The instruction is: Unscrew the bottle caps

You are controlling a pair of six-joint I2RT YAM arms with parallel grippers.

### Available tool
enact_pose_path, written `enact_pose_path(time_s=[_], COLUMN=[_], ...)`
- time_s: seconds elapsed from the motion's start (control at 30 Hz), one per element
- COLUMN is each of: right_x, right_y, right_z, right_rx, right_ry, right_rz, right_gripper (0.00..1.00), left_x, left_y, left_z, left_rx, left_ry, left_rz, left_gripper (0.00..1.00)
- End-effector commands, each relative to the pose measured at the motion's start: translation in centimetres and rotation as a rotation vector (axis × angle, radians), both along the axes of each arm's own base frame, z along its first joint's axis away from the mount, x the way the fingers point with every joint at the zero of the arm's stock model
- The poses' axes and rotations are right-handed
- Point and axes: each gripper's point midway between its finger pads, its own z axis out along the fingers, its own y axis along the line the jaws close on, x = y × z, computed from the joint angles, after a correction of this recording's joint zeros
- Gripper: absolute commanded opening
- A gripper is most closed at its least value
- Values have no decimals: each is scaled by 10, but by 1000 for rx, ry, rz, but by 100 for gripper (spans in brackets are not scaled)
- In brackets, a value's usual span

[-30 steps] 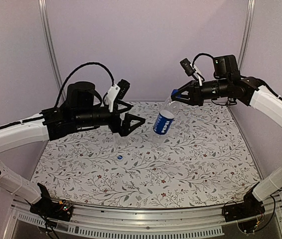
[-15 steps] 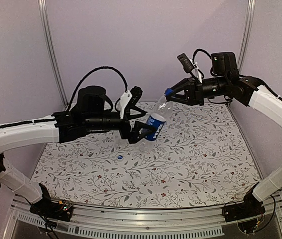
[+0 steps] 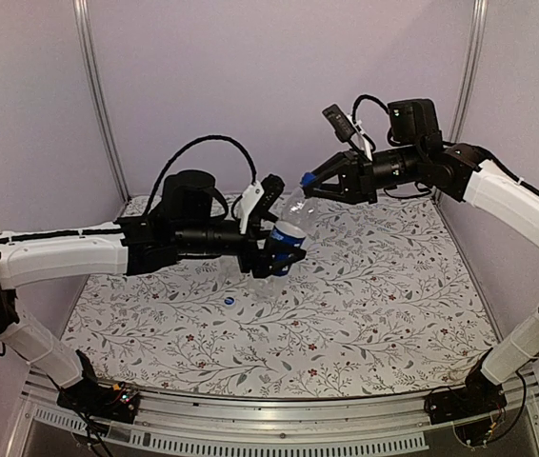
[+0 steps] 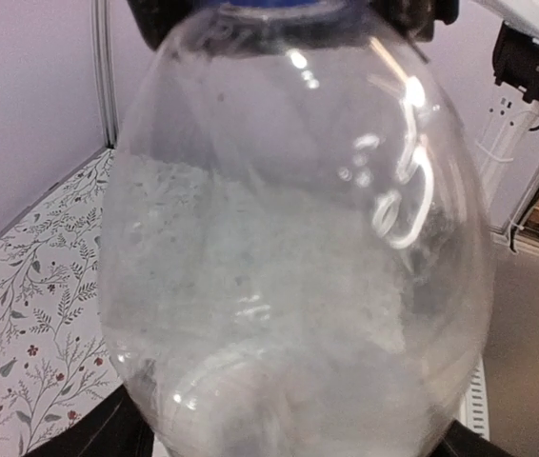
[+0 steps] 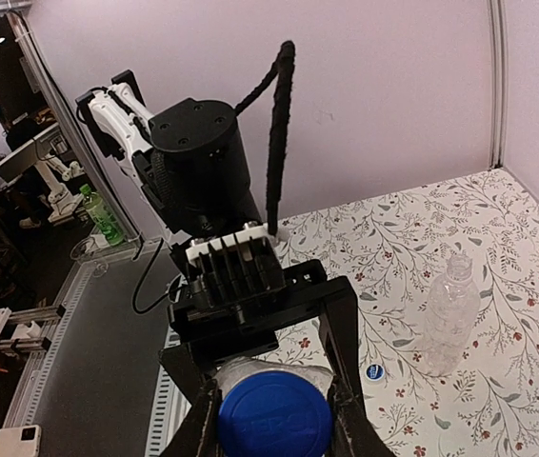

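Observation:
The labelled bottle (image 3: pixel 285 236) hangs tilted above the mat between both arms. My right gripper (image 3: pixel 309 180) is shut on its blue cap (image 5: pixel 274 419), one finger pressed on each side of the cap. My left gripper (image 3: pixel 282 251) closes round the bottle's body, and its black fingers (image 5: pixel 342 328) lie against both sides. In the left wrist view the clear bottle (image 4: pixel 289 248) fills the frame, the blue cap (image 4: pixel 269 5) just showing at the top edge. The plain bottle (image 5: pixel 449 309) stands upright on the mat with no cap, and a loose blue cap (image 3: pixel 229 301) lies beside it.
The flowered mat (image 3: pixel 374 305) covers the table, with purple walls at the back and sides. An aluminium rail (image 3: pixel 250 440) runs along the near edge. The left arm (image 3: pixel 69 257) stretches across the left half of the mat.
My left gripper moved right to the labelled bottle and narrowed round its body. My right gripper carried the bottle by its cap up and to the left.

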Motion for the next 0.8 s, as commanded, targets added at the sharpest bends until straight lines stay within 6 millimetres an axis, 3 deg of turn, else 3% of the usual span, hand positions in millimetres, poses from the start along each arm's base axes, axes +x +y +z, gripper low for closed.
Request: enact_pose_path(time_s=[0.0,0.2,0.57,0.77], right_x=[3,6,5,6], right_y=[7,7,7,8], right_z=[2,-4,2,0], right_rx=[-7,-22,-7,-5], right_ry=[-13,-15,-20,-12], right_rz=[-5,-15,-13,-14], right_gripper=[0,0,0,1], left_x=[-11,-14,-13,-11], left_y=[-8,-5,-5,-4], left_z=[7,12,5,7], left_rx=[-35,-59,-44,-50], left_ry=[-6,-21,-13,-11], left_rz=[-46,-49,-48,-35], left_gripper=[78,73,60,45])
